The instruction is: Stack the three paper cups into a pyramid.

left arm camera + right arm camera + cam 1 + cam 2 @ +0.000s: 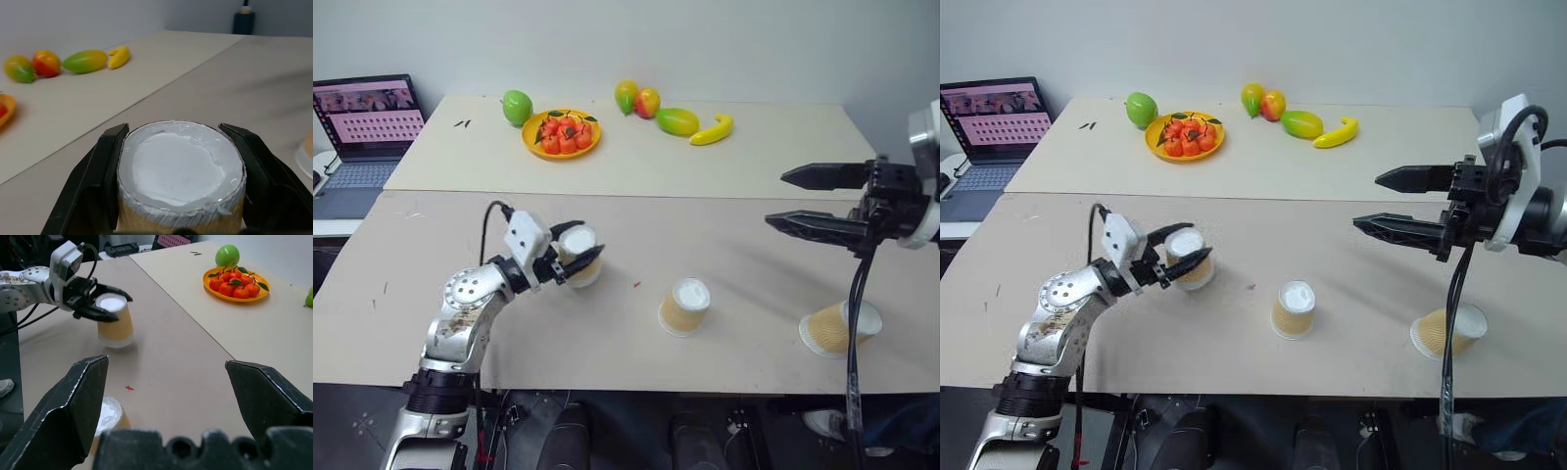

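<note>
Three tan paper cups are on the near table. My left gripper (576,257) is shut on the leftmost cup (579,262), which is upside down with its white base (181,166) up; the black fingers (105,171) clasp its sides. Whether its rim rests on the table or hangs just above it, I cannot tell. A second cup (684,305) stands upside down at the middle. The third cup (832,328) stands upside down at the right, partly behind a cable. My right gripper (775,200) is open in the air above and between those two, holding nothing. No pyramid stands.
On the far table (636,162) are a yellow plate of oranges (562,134), a green apple (517,107), mangoes (638,100) and a banana (713,130). A laptop (364,127) sits at far left. A black cable (854,323) hangs from my right arm.
</note>
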